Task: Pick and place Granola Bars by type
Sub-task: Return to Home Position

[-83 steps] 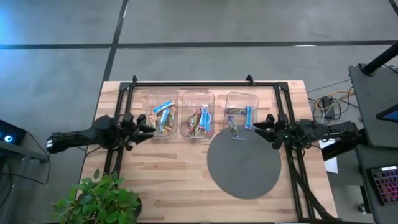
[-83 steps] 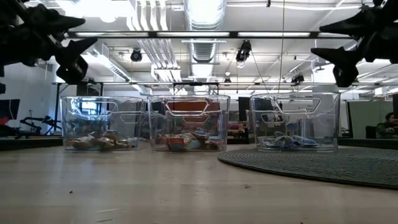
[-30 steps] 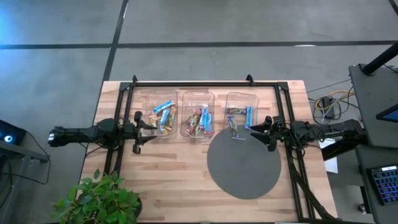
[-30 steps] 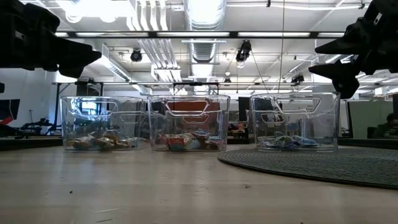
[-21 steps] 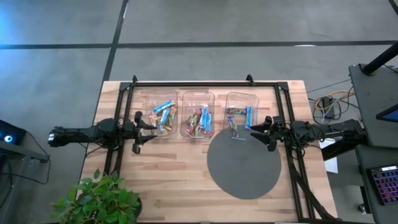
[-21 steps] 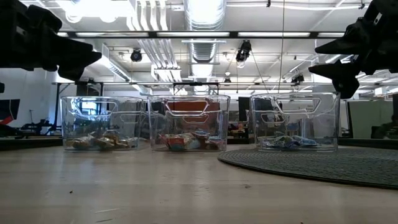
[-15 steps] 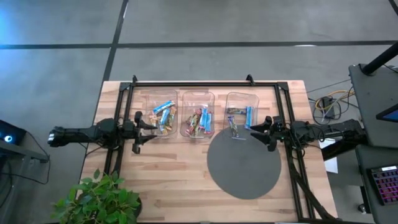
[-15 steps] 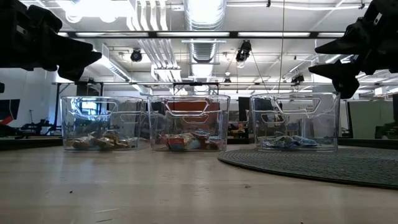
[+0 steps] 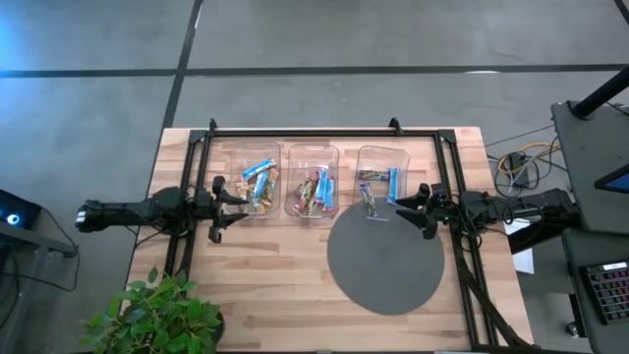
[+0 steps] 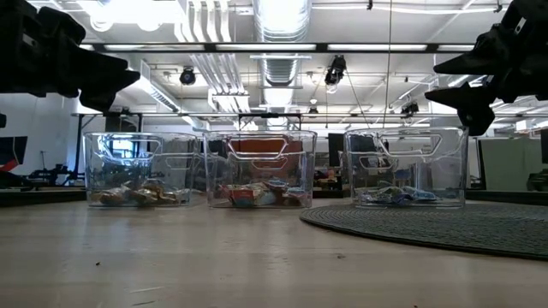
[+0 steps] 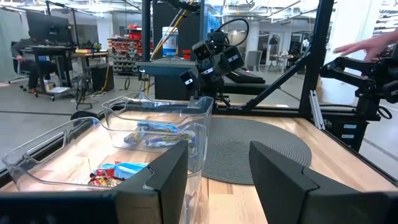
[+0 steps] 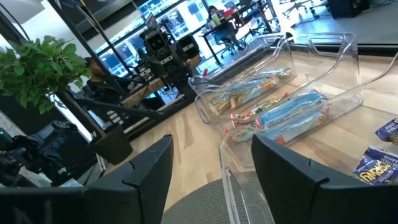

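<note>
Left gripper (image 9: 228, 204) hovers just beside the outer side of the left bin (image 9: 236, 149), fingers spread with nothing between them. Right gripper (image 9: 408, 209) hovers beside the right bin (image 9: 402, 150), likewise spread and empty. In the low view both grippers are dark shapes cut off at the upper corners.

All granola bars (image 9: 258, 184) lie inside three clear bins set in a row on the far half of the table (image 9: 265, 285). The left bin holds blue and yellowish wrappers. The middle bin (image 9: 311, 148) holds a mixed heap with blue and red showing. The right bin holds a blue bar and darker ones. Wrapper print is too small to read, and overlapping bars make an exact count impossible.

The right bin's near end sits at the rim of a round grey mat (image 9: 385, 261). A potted plant (image 9: 157, 315) stands at the table's near left corner, partly cut off.
</note>
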{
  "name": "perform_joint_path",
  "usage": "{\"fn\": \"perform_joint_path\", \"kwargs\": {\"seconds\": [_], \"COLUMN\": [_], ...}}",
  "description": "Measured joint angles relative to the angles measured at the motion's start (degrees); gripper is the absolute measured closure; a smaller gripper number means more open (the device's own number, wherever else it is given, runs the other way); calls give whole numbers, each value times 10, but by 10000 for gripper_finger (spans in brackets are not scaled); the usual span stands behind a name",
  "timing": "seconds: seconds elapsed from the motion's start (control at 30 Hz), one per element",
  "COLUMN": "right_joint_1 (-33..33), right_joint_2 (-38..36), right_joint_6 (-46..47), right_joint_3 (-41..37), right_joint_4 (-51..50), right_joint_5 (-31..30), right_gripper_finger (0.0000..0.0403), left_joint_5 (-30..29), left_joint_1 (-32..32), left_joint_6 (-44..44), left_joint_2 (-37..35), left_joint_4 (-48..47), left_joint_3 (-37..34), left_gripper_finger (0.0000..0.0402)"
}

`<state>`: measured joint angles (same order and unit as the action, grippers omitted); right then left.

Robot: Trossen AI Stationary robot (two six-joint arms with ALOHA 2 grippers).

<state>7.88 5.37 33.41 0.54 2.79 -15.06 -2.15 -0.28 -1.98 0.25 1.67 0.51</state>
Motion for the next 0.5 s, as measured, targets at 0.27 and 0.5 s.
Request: {"fn": "perform_joint_path", "kwargs": {"seconds": [0.27, 0.5], "right_joint_1": [0, -4], "right_joint_2": [-1, -51], "right_joint_6": [0, -93], "right_joint_3": [0, 0], "right_joint_4": [0, -1], "right_joint_5": [0, 72], "right_gripper_finger": [195, 195], "left_joint_5": [0, 0], "left_joint_1": [0, 0], "left_joint_6": [0, 0], "left_joint_2": [0, 0], "left_joint_4": [3, 3], "left_joint_3": [0, 0], "left_gripper_finger": [246, 246]}}
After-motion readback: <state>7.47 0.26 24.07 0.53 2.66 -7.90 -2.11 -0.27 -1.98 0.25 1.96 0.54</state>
